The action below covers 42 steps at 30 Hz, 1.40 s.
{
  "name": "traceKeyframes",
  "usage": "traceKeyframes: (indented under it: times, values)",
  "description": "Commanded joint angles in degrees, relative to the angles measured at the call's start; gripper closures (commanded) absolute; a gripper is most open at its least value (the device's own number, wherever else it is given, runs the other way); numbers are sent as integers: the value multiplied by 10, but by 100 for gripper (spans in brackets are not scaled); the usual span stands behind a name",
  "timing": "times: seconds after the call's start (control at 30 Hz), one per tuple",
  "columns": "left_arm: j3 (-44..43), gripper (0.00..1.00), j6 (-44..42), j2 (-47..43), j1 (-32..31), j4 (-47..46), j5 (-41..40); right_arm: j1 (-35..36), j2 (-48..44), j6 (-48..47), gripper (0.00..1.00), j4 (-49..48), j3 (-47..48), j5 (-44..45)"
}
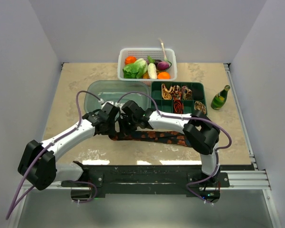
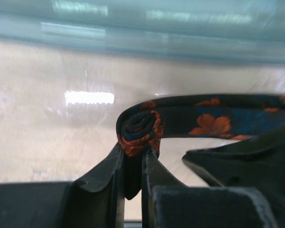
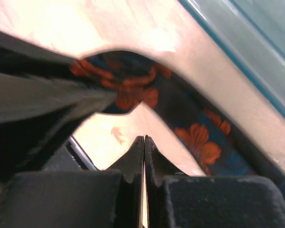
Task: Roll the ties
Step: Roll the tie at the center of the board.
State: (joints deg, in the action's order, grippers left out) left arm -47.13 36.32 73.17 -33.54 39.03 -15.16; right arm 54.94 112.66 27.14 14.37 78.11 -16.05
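Observation:
A black tie with orange-red flowers [image 1: 154, 137] lies along the near part of the table. Both grippers meet over its left end. My left gripper [image 1: 115, 122] is shut on the tie's rolled-up end. In the left wrist view the small coil [image 2: 138, 127] sits pinched between the fingertips [image 2: 113, 164], and the band [image 2: 213, 116] runs off to the right. My right gripper [image 1: 129, 119] is beside it, shut and empty. In the right wrist view its closed gripper [image 3: 144, 140] hangs below the arching tie [image 3: 197, 137], without touching it.
A clear plastic tub [image 1: 91, 94] stands just behind the grippers. A green divided tray [image 1: 204, 97] holds several rolled ties [image 1: 173, 91]. A white basket [image 1: 121, 61] of vegetables is at the back, and a green bottle [image 1: 220, 98] at the right.

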Motion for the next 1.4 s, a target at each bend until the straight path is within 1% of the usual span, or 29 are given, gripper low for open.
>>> traceKeyframes:
  times: [0.0,0.27,0.37,0.5,0.7,0.8,1.0,1.13,1.23,1.37]
  values:
    - [31,100,11,10,-20,69,18,1,-52,-14,100,-66,0,-4]
    - [20,100,29,58,-62,99,-14,26,-25,-5,100,-81,-8,-7]
    - [13,100,39,57,-70,111,-38,33,-18,6,100,-100,-13,-7]
    - [6,100,43,49,-72,117,-51,33,-7,34,100,-155,-22,-11]
    - [-8,100,51,30,-73,119,-73,33,0,102,100,-244,-49,-9]
    - [-3,100,56,19,-74,111,-79,32,2,131,100,-248,-55,-3]
    - [7,100,73,-24,-73,77,-77,12,-26,140,100,-219,-86,52]
    - [18,100,82,-64,-73,55,-76,-7,-38,145,100,-226,-111,52]
    - [32,100,82,-80,-73,38,-73,-8,-46,147,100,-232,-123,46]
    - [45,100,87,-82,-72,28,-72,-8,-56,161,100,-268,-146,38]
